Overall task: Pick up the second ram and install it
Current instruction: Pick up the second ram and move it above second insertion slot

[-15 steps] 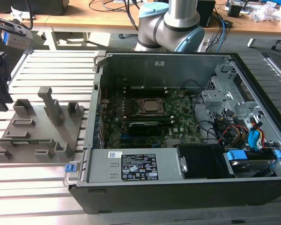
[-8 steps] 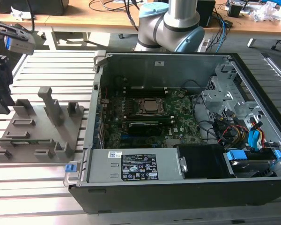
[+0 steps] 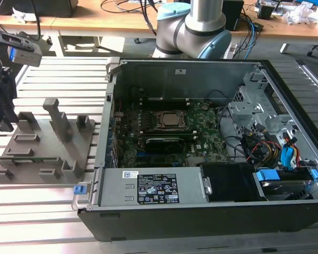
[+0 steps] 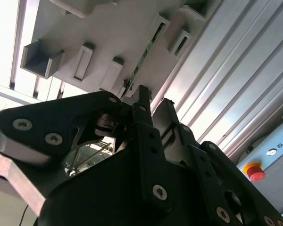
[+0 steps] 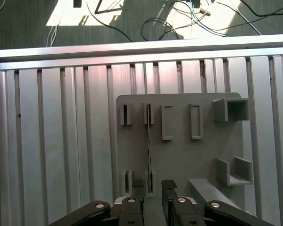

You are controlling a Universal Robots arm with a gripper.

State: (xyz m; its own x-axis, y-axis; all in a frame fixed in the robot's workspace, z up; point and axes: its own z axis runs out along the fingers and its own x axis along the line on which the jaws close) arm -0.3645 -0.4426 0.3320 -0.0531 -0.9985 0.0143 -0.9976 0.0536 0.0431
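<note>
The ram stick [image 5: 148, 136] stands on its thin edge in a slot of the grey tray [image 5: 203, 155], near the tray's middle; in the second wrist view its green edge [image 4: 142, 60] runs between the slot posts. The gripper [image 5: 153, 186] is over one end of the stick, its fingers [image 5: 138, 186] spread, one on each side, with a gap between them. In the exterior view the tray [image 3: 47, 153] lies on the slatted table [image 3: 42, 211] at the exterior view's left, and the open computer case [image 3: 201, 211] stands just beside it on the right.
</note>
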